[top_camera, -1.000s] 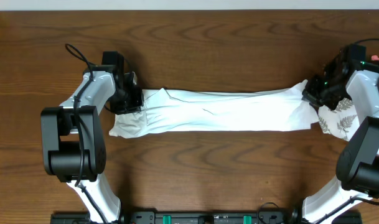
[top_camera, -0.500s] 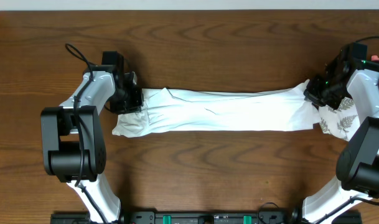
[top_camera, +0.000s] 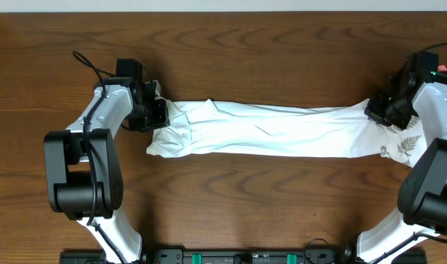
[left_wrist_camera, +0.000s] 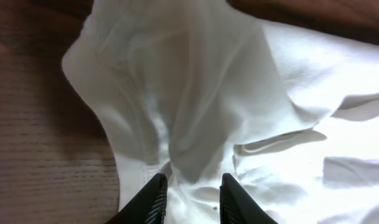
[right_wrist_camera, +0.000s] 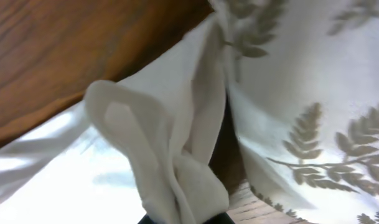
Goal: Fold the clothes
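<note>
pinched near the table's [top_camera: 223,44] right edge by the right gripper [top_camera: 379,115], the white t-shirt [top_camera: 267,133] lies stretched for folding; the left gripper [left_wrist_camera: 194,193] stands slightly open.

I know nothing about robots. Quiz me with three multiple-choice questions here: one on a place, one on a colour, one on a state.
1. Where does the T-shirt lie? A. Stretched between the left gripper and right gripper. B. Hanging off the table. C. Bunched in a corner.
2. Its colour? A. Blue. B. White. C. Red.
3. The right gripper is: A. Wide open. B. Shut on the T-shirt. C. Holding a cup.
Answers: 1 A, it spans gripper to gripper; 2 B, plain white cloth; 3 B, cloth bunches at its closed tips.
</note>
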Controlling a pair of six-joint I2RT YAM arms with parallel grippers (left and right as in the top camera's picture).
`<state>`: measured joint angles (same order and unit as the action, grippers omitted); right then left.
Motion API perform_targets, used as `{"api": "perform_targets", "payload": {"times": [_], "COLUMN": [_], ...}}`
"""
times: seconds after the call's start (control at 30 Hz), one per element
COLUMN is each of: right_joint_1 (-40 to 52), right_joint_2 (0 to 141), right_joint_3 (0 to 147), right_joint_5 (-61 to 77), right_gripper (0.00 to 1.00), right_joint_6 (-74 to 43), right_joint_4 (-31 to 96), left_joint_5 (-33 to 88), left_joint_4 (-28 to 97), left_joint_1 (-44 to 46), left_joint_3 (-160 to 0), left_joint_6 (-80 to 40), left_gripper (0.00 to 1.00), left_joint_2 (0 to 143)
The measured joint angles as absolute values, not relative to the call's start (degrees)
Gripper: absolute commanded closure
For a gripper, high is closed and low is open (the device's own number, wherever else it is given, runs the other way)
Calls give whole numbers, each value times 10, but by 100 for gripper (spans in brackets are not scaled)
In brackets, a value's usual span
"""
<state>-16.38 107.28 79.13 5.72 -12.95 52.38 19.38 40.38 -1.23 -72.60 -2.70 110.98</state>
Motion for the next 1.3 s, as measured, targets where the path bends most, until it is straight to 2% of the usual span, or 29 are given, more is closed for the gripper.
{"api": "perform_targets", "payload": {"times": [0.4,0.8,1.3], "right_joint_1": [-30,133,234], "right_joint_2": [1015,1015,1030], "right_joint_3": [799,799,799], "right_joint_5": [52,33,9], "right_gripper": [99,99,99], "right_joint_6": [-124,-196,-296], "right_joint_4": [521,512,484], "left_joint_5": [196,198,198], "left_joint_4": [401,400,401], "left_joint_1": [-12,-13,-13], "left_joint_3": [-726,-726,-726], "left_joint_6": [-26,-25,-25], "left_gripper": [71,71,71], "left_joint_2": [1108,1108,1108]}}
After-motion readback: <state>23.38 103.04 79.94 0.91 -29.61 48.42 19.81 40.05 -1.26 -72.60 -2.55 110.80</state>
